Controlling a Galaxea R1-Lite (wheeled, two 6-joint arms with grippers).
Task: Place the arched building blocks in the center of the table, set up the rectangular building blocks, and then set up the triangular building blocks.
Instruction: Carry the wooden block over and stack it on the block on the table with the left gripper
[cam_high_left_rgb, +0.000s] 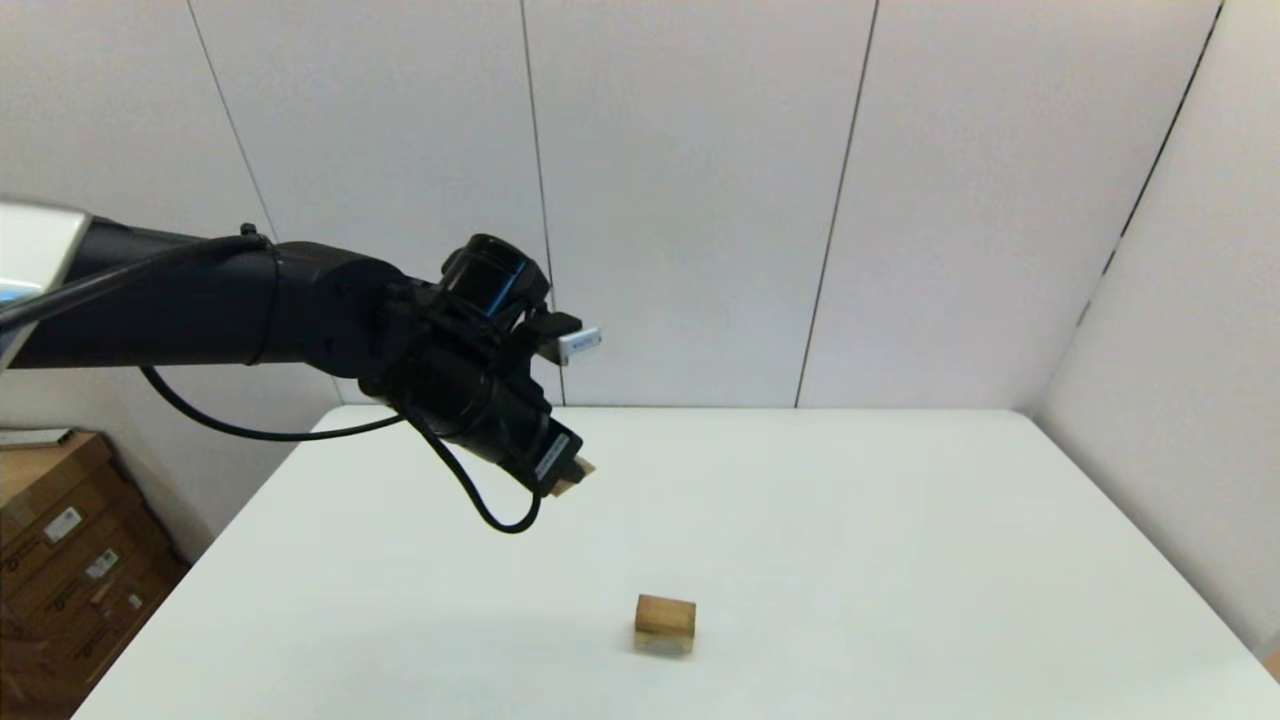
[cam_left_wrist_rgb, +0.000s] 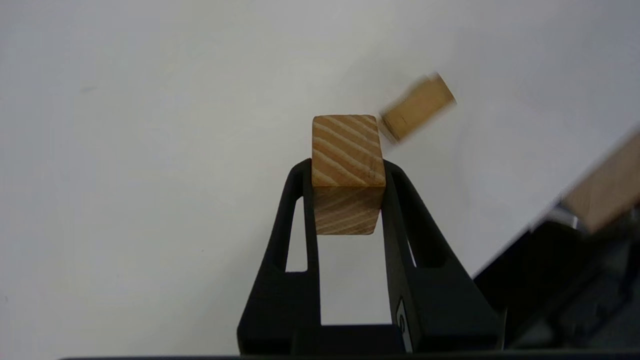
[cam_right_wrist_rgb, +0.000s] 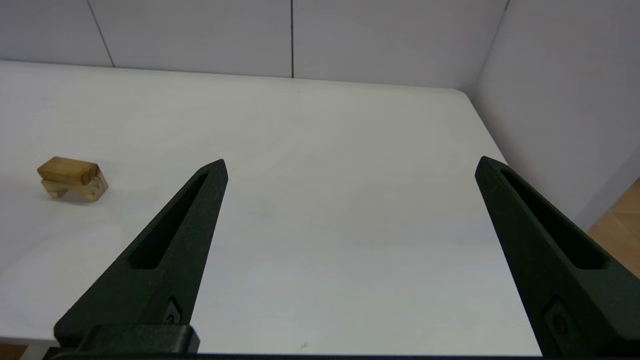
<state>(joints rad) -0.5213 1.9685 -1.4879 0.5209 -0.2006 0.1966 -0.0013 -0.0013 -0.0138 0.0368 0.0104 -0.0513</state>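
nearest the robot, on the table (cam_high_left_rgb: 900, 560), a small tan stack near the middle: arched building blocks (cam_high_left_rgb: 664, 643) at the bottom, hollow side down in the right wrist view, with rectangular building blocks (cam_high_left_rgb: 666, 612) lying flat across the top, touching. two steps apparently done, wedge left to go.

off to the right side, right gripper (cam_right_wrist_rgb: 350, 161) parked well above the table, fingers spread wide, nothing between them.

farther out and to the left, high above the tabletop, left gripper (cam_high_left_rgb: 562, 472) clamped on triangular building blocks (cam_left_wrist_rgb: 348, 150), fingertips (cam_left_wrist_rgb: 306, 175) pressing two opposite faces, grain showing clearly, well apart from the stack.

probably light and rigid, bare wood, no give at all. sloped faces likely to slide out of a pinch, so flat parallel end faces the place to hold, as now. looks secure, block squarely between the fingers. needs a gentle, level set-down on the bar, flat base first; narrow perch, stack easily nudged, so a soft release and a straight lift away.

beyond all that, plain pale wall panels.
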